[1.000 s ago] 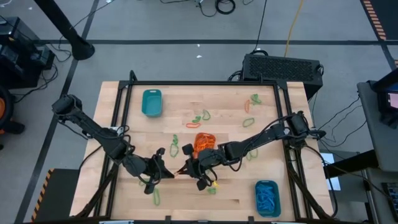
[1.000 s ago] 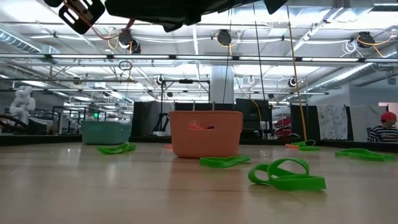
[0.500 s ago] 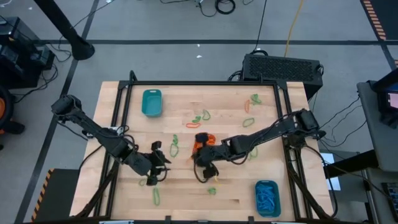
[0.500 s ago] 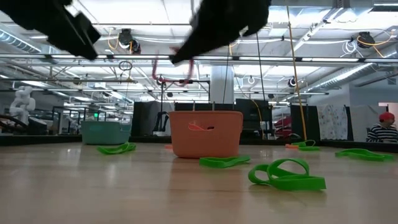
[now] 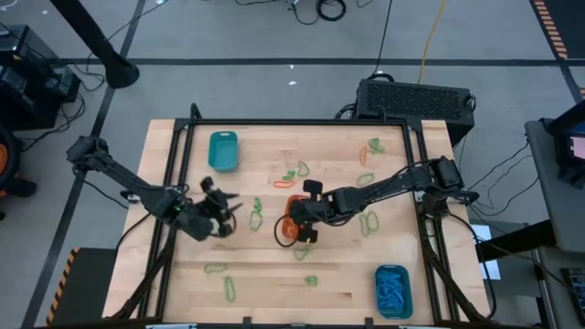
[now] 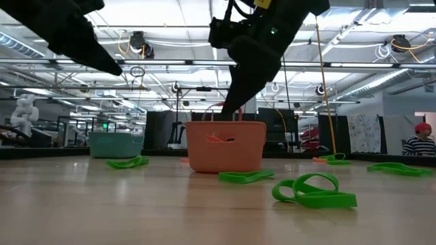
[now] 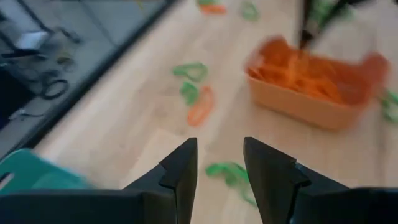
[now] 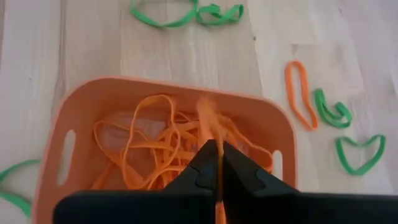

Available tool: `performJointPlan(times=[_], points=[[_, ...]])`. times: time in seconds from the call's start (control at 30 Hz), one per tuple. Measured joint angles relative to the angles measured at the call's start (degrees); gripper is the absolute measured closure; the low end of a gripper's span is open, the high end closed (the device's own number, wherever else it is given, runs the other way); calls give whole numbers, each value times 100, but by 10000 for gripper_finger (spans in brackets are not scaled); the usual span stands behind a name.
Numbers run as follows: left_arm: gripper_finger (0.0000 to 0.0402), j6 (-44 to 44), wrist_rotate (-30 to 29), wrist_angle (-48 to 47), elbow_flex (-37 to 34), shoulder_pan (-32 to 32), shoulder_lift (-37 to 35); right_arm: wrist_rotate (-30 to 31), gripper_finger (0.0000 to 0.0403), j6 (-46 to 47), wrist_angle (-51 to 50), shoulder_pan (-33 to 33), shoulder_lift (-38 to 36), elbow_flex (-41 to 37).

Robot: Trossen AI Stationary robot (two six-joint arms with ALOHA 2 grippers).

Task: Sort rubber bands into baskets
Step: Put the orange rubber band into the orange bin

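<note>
While the right claw (image 8: 217,163) pinches an orange rubber band (image 8: 210,127) above the orange basket (image 8: 59,130) | band: light, limp, stretchy; best nipped on one strand | left claw (image 7: 219,163) open, empty, over counter (image 5: 265,274).

Orange basket (image 7: 311,87) blurred in left wrist view, teal basket (image 7: 31,174) cut off by edge, held orange rubber band (image 8: 211,134) blurred

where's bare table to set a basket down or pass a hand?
Free: the near edge between the green bands and the blue-filled basket; the back strip right of the empty teal basket. Crowded: the middle, around the orange basket, with both tools and loose bands.
</note>
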Motion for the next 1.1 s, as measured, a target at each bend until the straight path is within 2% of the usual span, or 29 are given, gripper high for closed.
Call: performJointPlan(times=[0.07,0.17,0.27,0.37,0.57,0.7,0.83,0.97,1.1], points=[[263,-61,-275,443,-347,0,-333,-8,396,101,-26,-7,0,0],[263,185,-329,1477,-844,0,-675,-9,390,125,-27,-27,0,0],[263,695,-218,2498,-1248,0,-767,108,380,210,-40,-31,0,0],[263,1096,69,3023,-1443,0,-768,552,367,382,-86,-29,0,0],[263,1517,754,3165,-1462,0,-768,721,322,411,-107,-40,0,0],[263,1654,1121,3130,-1462,0,-768,27,284,687,-116,-114,-3,0],[263,1680,1226,3047,-1462,0,-766,-563,251,859,-120,-201,-61,0],[263,1682,1229,2956,-1462,0,-766,-902,226,894,-57,-354,-273,2],[263,1682,1229,2952,-1460,0,-766,-946,212,894,108,-666,-523,11]])
